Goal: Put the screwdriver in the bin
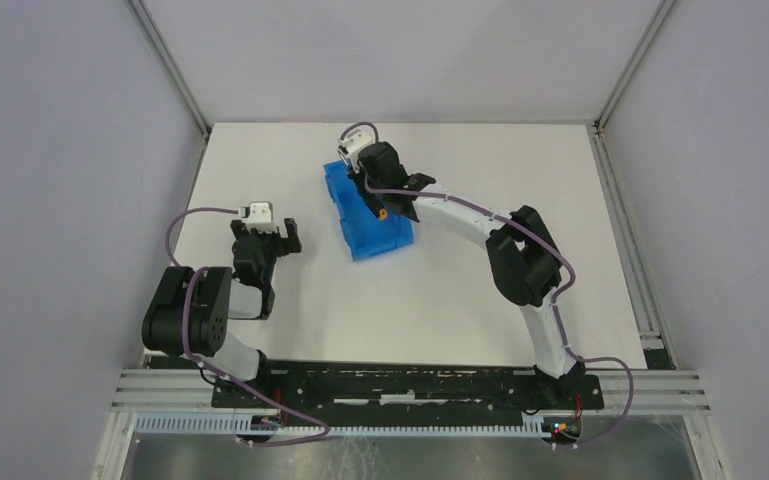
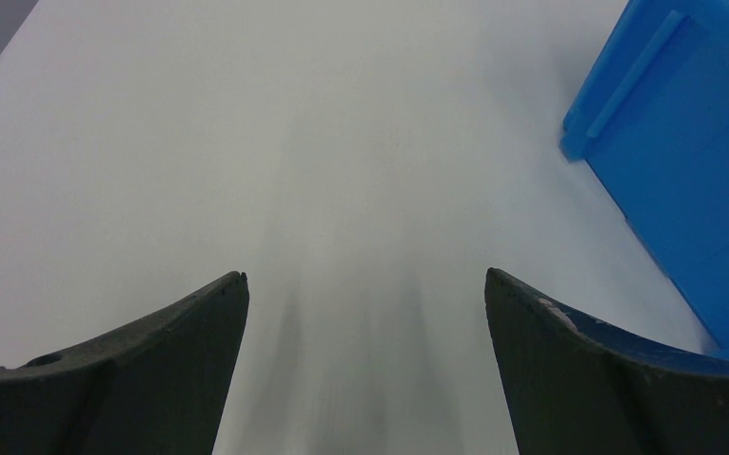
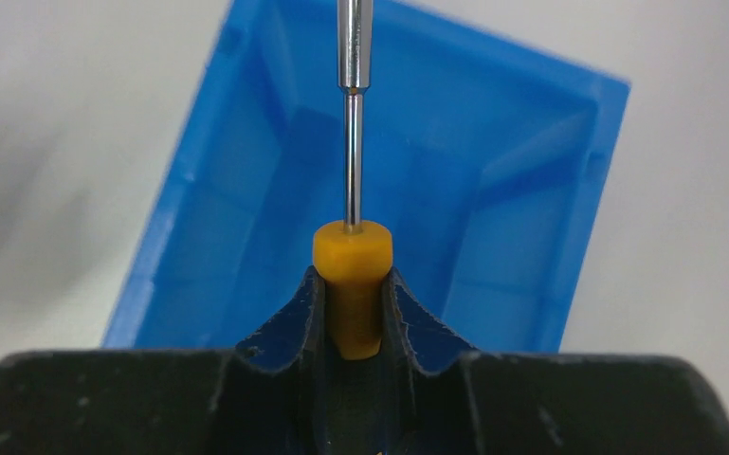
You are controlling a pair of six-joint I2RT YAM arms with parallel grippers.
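No legible text, labels or numbers

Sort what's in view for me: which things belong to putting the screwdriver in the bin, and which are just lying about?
Part of the job:
- screwdriver, handle clamped in the right gripper
- blue bin, directly below the screwdriver

Not part of it:
- left gripper, open, holding nothing, beside the bin
- white table

Blue bin, orange-yellow screwdriver, white table
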